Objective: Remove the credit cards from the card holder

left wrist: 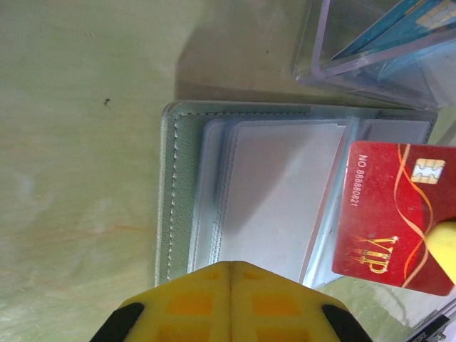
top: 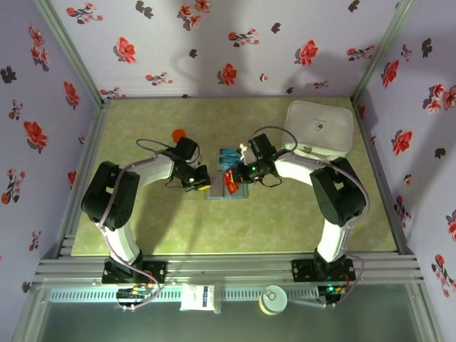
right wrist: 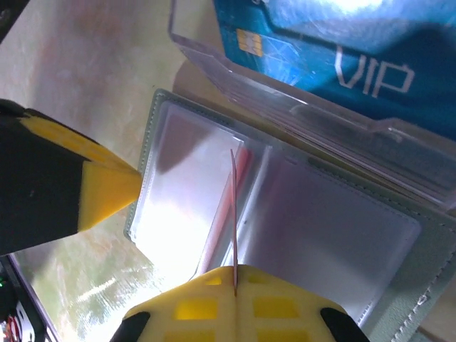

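From above, the small flat pale grey-green card holder [top: 217,192] lies open on the yellow-green worktop [top: 285,221] between the two arms. It is partly covered by the left fingers [top: 201,183] and the right fingers [top: 241,174]. A red credit card [top: 229,179] shows between them, too small to read. A clear plastic square case [top: 228,153] sits just behind it, and a big white rounded box [top: 319,127] stands at the far right. In the left wrist view the yellow left fingers [left wrist: 192,303] are pressed together with nothing visible between them, and they hide the card holder's [left wrist: 178,206] near edge. Its stitched rim and clear sleeves look blank. The red credit card [left wrist: 388,214], with a gold chip and "VIP" lettering, covers the right panel, and a yellow fingertip [left wrist: 445,246] of the other arm overlaps its corner. The clear case [left wrist: 370,71] is cut off at the top. In the right wrist view the right fingers [right wrist: 185,313] pinch the red credit card [right wrist: 233,214], seen edge-on above the holder's fold [right wrist: 328,235], so its face is hidden. The left fingers' tip [right wrist: 107,189] meets the holder's left edge; I cannot tell whether it touches. Blue credit cards [right wrist: 342,64] lie inside the clear case [right wrist: 285,110].
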